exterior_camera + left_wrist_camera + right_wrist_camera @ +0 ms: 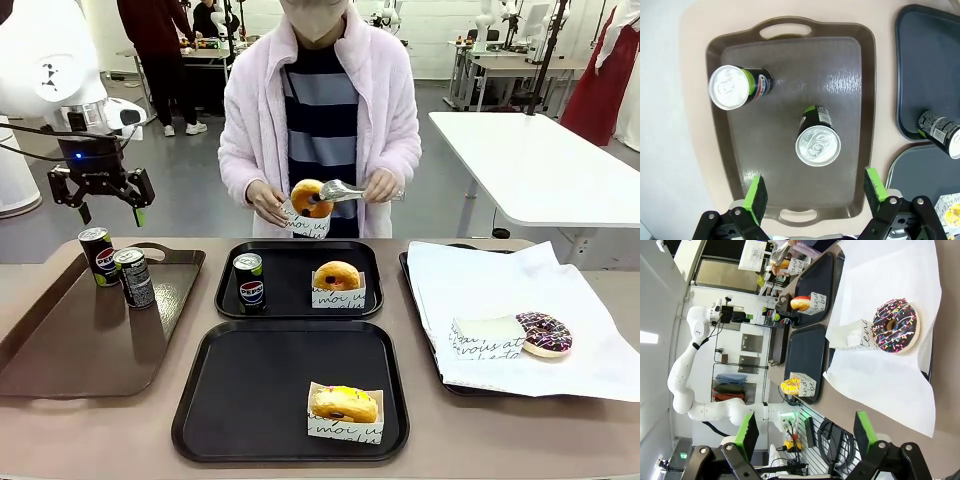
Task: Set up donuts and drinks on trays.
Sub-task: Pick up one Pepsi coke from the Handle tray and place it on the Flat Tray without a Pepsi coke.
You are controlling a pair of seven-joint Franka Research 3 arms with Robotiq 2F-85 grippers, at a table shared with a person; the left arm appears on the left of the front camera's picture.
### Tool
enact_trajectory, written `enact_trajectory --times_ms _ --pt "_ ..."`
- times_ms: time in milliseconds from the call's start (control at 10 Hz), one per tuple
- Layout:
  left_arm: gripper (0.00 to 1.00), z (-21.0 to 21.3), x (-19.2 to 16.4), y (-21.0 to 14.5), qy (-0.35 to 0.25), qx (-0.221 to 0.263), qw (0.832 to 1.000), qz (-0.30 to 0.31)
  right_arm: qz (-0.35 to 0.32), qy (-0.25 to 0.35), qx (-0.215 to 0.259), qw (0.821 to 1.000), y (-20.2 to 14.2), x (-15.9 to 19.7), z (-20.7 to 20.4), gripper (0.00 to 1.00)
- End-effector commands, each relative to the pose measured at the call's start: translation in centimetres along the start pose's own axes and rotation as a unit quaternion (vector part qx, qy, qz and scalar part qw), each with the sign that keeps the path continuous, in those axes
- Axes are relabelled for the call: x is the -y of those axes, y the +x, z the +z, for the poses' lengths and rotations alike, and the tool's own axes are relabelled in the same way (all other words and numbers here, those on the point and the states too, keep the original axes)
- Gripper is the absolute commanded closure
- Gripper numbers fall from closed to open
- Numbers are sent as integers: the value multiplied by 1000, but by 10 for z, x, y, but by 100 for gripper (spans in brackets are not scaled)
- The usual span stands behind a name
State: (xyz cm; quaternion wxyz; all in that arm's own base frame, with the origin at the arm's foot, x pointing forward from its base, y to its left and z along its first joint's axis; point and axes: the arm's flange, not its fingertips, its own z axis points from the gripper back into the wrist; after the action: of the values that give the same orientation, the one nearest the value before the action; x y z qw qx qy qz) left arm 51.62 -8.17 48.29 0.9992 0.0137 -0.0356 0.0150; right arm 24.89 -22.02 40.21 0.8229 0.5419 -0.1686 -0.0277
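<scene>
Two matte black plastic trays with raised rims lie before you, the far tray (228, 308) and the near tray (190, 400), edges just beside each other.

The far tray carries a slim black Pepsi can (250, 284) upright on your left and a golden ring donut (338, 277) in a script-printed white paper holder on your right; bare floor separates them. The near tray bears a yellow-glazed donut (345, 404) in a like holder, toward its near right corner; you have open floor to the left of it and beyond it.

On your left, the glossy brown handled tray (80, 365) holds two black-and-green cans, the rear can (99, 256) near the rim and the front can (134, 278) further inside, with bare surface nearer you. Your left gripper (814, 179) is spread wide, raised above the cans, nothing between its fingers.

Your right gripper (806, 422) is also spread and empty. On your right, white paper (480, 290) overhangs its black tray (462, 389), bearing a chocolate-sprinkle donut (545, 334) beside an empty paper holder (488, 339).

Beyond the far tray, the person's left hand (380, 187) grips silver tongs (342, 190) at a golden donut (311, 199); the right hand (267, 202) supports its holder (305, 224).
</scene>
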Motion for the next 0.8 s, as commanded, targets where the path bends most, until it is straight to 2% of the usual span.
enact_trajectory --times_ms 0,300,700 --pt "0 -23 -4 -8 -25 15 1000 -12 3 5 4 1000 0 0 1 0" --pt "0 -50 -9 -16 -25 21 999 -14 3 5 4 1000 0 0 1 0" --pt "0 -76 4 -8 -36 19 999 -21 3 5 4 1000 0 0 1 0"
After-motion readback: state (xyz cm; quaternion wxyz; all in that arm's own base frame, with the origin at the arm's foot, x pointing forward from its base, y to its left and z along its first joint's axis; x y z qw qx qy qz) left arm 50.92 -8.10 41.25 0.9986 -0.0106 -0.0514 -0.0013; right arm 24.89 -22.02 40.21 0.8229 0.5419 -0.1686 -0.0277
